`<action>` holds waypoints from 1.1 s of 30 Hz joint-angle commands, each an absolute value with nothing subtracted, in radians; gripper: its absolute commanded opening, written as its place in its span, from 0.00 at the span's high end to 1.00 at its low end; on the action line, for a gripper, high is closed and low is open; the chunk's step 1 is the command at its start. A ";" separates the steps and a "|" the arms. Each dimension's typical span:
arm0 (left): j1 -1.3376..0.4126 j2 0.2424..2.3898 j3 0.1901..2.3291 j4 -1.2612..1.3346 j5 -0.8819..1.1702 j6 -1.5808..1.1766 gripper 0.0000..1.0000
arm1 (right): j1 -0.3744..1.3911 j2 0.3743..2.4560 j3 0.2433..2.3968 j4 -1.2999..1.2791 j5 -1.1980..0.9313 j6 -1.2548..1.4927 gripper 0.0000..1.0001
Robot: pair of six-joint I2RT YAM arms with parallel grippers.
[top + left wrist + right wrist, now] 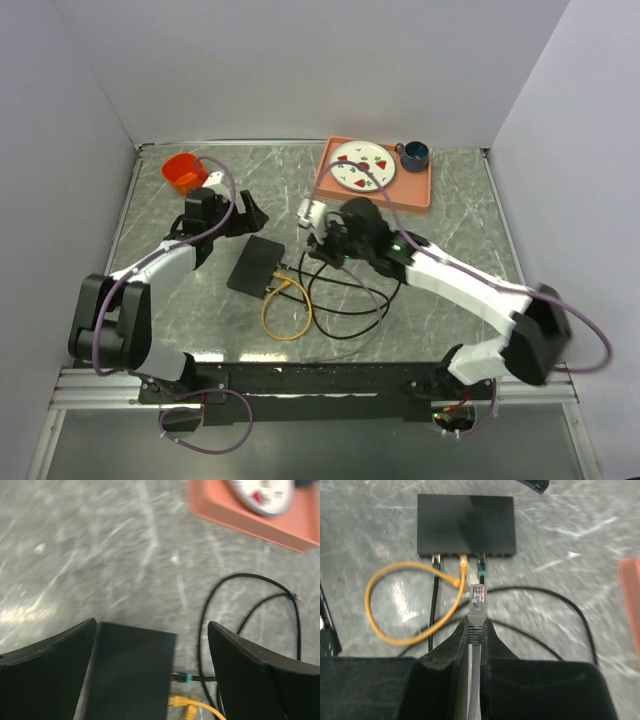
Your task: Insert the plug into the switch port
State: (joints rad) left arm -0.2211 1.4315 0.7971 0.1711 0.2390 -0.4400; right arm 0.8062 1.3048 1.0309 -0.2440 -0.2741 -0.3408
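Still well above the switch port [497,555], holding the plug [477,597] nose-first

Pinching its gray boot in the right gripper [476,626], clamped tight, clear tip out front, long axis running straight along the fingers toward the switch [465,522]. Facing the port side square-on, but still well off from it, with three sockets already filled by a black lead [436,580], a yellow cable [367,600] and a green-booted plug [481,570]. Looks lined up with the green one rather than a free socket, so probably needs a sideways nudge before pushing in; can't make out the empty openings. Clearly a right-arm job, with the port side turned its way. Leaving the left gripper [151,626] spread wide, holding nothing, with the box showing between its fingers.
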 commanded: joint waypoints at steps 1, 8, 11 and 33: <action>-0.163 1.494 0.792 0.207 0.278 -0.531 0.03 | 0.798 1.539 1.176 -0.198 -0.328 -0.285 1.00; -0.129 1.574 0.770 0.225 0.324 -0.535 0.03 | 0.792 1.833 1.322 -0.181 -0.215 -0.247 1.00; -0.124 1.595 0.752 0.241 0.345 -0.532 0.02 | 0.792 1.913 1.341 -0.147 -0.138 -0.221 1.00; -0.123 1.698 0.732 0.301 0.454 -0.535 0.14 | 0.807 2.039 1.414 -0.121 -0.051 -0.195 1.00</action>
State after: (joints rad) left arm -0.1257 1.6810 0.7353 0.2916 0.4335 -0.5194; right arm 0.7990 2.0354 1.3804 -0.1253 -0.0593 -0.2020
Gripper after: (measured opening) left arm 0.862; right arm 0.111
